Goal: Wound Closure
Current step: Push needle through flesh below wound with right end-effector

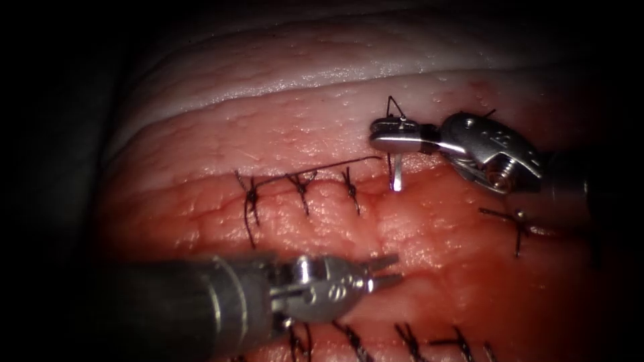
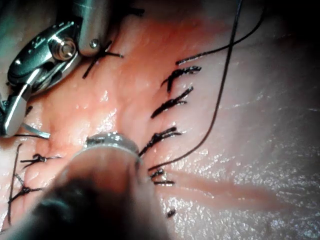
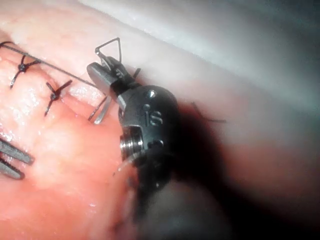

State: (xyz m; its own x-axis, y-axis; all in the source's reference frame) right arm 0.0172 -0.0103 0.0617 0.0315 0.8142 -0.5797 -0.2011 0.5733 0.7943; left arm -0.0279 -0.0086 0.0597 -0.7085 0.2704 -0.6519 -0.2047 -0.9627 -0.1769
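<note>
Glistening pink tissue (image 1: 201, 134) carries a stitched cut (image 1: 302, 188); the left tool (image 1: 384, 270) hovers below, jaws slightly parted, empty — the right tool (image 1: 386, 137) grips the needle (image 1: 396, 173) mid-curve, tip at the tissue, where a loose hold could let it twist.

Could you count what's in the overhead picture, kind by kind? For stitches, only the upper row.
Tools: 2. The left claw is open and empty; the right claw is shut on the needle.
Curved needle: 1, its lower end at the cut.
Tied stitches: 4
Loose thread: 1
Total: 8
</note>
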